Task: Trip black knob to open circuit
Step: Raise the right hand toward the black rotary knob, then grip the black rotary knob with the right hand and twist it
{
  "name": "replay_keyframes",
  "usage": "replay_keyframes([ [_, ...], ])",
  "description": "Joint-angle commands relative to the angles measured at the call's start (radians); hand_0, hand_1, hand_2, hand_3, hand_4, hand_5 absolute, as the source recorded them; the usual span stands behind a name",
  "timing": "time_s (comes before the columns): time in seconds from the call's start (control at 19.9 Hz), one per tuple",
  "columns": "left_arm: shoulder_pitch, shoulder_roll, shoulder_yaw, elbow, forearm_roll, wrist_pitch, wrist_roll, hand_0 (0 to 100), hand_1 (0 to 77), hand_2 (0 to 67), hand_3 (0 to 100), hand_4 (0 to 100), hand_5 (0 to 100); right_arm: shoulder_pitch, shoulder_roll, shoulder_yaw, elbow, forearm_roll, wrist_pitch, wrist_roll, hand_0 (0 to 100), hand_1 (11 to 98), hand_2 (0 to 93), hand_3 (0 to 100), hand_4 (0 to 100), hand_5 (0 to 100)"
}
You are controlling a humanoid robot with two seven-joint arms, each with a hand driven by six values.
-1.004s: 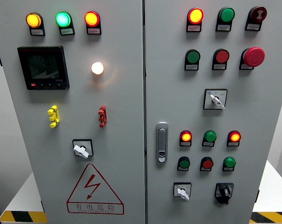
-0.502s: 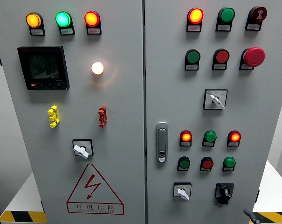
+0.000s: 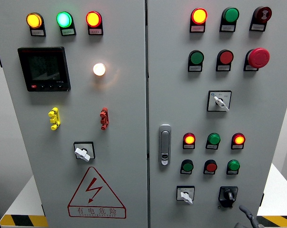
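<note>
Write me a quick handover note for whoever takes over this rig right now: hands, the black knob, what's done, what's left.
Right hand: only a grey tip shows at the bottom right, just below and right of the black knob, apart from it; its grip state cannot be told.
Left hand: not in view.
Black knob: bottom right of the right-hand door, beside the white selector switch.
Done: right hand brought near the knob.
Left: reach the knob, grasp it and turn it to trip the circuit.
</note>
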Motion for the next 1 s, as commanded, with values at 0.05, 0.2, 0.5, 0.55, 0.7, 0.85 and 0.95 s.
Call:
replay_keyframes([
  [0.05,0.001,0.000,0.000,0.000,0.000,0.000,0.000,0,3.0,13.0,21,7,1,0.008,0.0006,-0.008,0.000,0.017,0.003,-0.015,100,66.3,1.9,93,99,100],
  [0.2,0.001,-0.001,0.000,0.000,0.000,0.000,0.000,0,3.0,13.0,21,7,1,0.008,0.0006,-0.016,-0.003,0.023,0.006,-0.015,100,66.5,1.8,93,99,100],
  [0.5,0.001,0.000,0.000,0.000,0.000,0.000,0.000,0,3.0,13.0,21,7,1,0.021,0.0006,-0.022,-0.011,0.035,0.008,-0.017,100,66.4,1.7,93,100,100],
  [0.55,0.001,0.000,0.000,0.000,0.000,0.000,0.000,0,3.0,13.0,21,7,1,0.023,0.0006,-0.022,-0.011,0.037,0.008,-0.017,100,66.3,1.6,93,100,100],
  [0.7,-0.001,0.000,0.000,0.000,0.000,0.000,0.000,0,3.0,13.0,21,7,1,0.023,0.0006,-0.022,-0.012,0.037,0.009,-0.017,100,66.1,1.6,93,100,100],
  [0.85,-0.001,-0.001,0.000,0.000,0.000,0.000,0.000,0,3.0,13.0,21,7,1,0.035,0.0006,-0.023,-0.017,0.037,0.011,-0.017,100,65.8,1.5,93,100,100],
  [0.95,-0.001,0.000,0.000,0.000,0.000,0.000,0.000,0,2.9,13.0,21,7,1,0.038,0.0006,-0.025,-0.018,0.037,0.011,-0.017,100,65.8,1.4,93,100,100],
])
